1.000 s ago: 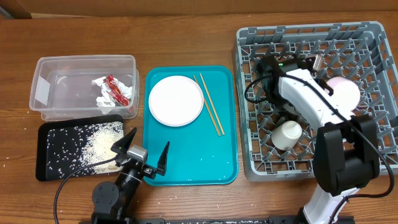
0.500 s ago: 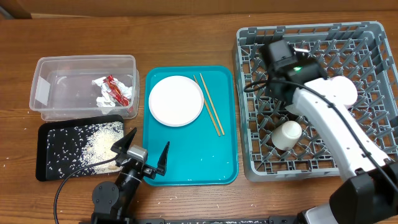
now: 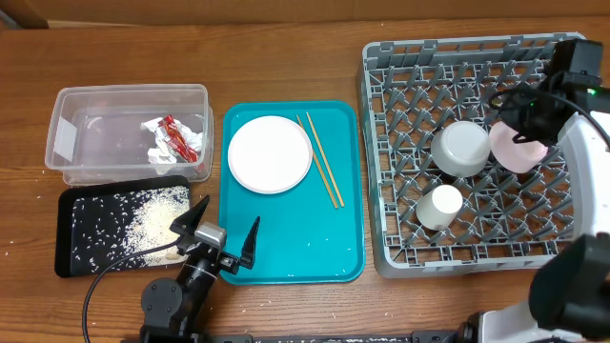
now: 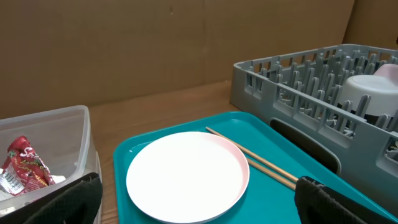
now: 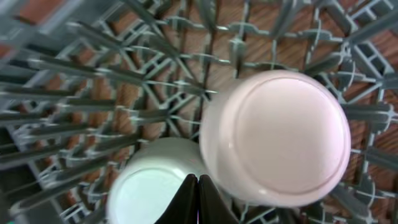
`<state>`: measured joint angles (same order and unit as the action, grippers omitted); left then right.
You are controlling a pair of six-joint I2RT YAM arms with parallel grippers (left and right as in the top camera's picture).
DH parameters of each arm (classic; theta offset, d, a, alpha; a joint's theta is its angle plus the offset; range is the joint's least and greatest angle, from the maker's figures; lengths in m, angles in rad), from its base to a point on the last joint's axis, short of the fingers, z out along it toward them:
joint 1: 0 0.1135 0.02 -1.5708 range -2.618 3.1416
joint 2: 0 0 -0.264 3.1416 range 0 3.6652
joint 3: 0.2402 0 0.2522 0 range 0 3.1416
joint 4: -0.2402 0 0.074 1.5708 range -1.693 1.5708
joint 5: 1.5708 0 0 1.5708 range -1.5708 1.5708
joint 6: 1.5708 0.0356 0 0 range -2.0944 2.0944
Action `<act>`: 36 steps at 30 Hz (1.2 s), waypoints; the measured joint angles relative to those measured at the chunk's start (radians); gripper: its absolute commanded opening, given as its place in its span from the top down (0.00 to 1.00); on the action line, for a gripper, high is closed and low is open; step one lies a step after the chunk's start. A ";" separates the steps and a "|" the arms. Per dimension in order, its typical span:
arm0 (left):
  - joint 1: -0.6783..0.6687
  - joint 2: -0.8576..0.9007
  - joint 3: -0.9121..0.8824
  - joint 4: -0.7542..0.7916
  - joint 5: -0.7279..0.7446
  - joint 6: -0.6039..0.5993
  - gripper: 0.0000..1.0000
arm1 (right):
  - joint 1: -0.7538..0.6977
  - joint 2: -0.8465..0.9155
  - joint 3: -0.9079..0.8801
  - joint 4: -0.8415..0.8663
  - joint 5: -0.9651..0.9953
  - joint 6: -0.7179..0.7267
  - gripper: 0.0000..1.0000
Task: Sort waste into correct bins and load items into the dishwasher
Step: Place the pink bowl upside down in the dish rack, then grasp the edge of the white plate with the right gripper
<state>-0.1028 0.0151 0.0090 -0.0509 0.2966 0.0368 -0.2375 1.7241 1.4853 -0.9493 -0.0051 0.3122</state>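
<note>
While my right jaws (image 5: pixel 198 186) hang pressed together and empty over the square grey plastic dish rack (image 3: pixel 372 162), which stands just right of the teal serving tray (image 3: pixel 286 243) on the wooden bench (image 3: pixel 286 57), that rack holds the small pale pink bowl (image 5: pixel 273 134), the upturned grey-blue bowl (image 3: pixel 460 148) and the small white cup (image 3: pixel 440 207). What is left to load, I judge, is the large white round plate (image 4: pixel 186 177) and the pair of wooden chopsticks (image 4: pixel 261 163). Both lie on the tray's far half, the chopsticks on the rack side of the plate. My left jaws (image 3: pixel 229 214) rest spread wide and empty at the tray's near left corner.

I would take the plate next. It lies flat, so I must part my right jaws before coming down. I should meet the rim at a shallow angle from the tray's bare near half and get one jaw under the lip without nudging the chopsticks. Once lifted, it wants tipping on edge and lowering between pegs on the rack's tray side, clear of the bowls.
</note>
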 measured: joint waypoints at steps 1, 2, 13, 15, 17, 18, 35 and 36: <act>0.000 0.000 0.000 0.000 0.000 0.000 0.00 | -0.005 0.013 0.000 0.003 0.002 0.000 0.96; 0.000 0.000 0.000 0.000 0.000 0.000 0.00 | -0.007 0.043 0.000 0.009 0.008 -0.002 0.96; 0.000 0.000 0.000 0.000 0.000 0.000 0.00 | -0.010 0.121 0.000 -0.004 0.055 -0.004 0.96; 0.000 0.000 0.000 0.000 0.000 0.000 0.00 | -0.010 0.121 0.000 -0.006 0.008 -0.026 0.96; 0.000 0.000 0.000 0.000 0.000 0.000 0.00 | -0.006 0.119 0.000 -0.010 -0.061 -0.051 0.96; 0.000 0.000 0.000 0.000 0.000 0.000 0.00 | -0.003 0.117 0.000 -0.021 -0.086 -0.056 0.96; 0.000 0.000 0.000 0.000 0.000 0.000 0.00 | 0.810 0.026 -0.072 0.095 -0.296 -0.066 0.55; 0.000 0.000 0.000 0.000 0.000 0.000 0.00 | 0.840 0.031 -0.077 0.132 -0.271 -0.032 0.54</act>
<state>-0.1028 0.0151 0.0090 -0.0509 0.2966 0.0368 0.6025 1.7554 1.4086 -0.8169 -0.2760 0.2806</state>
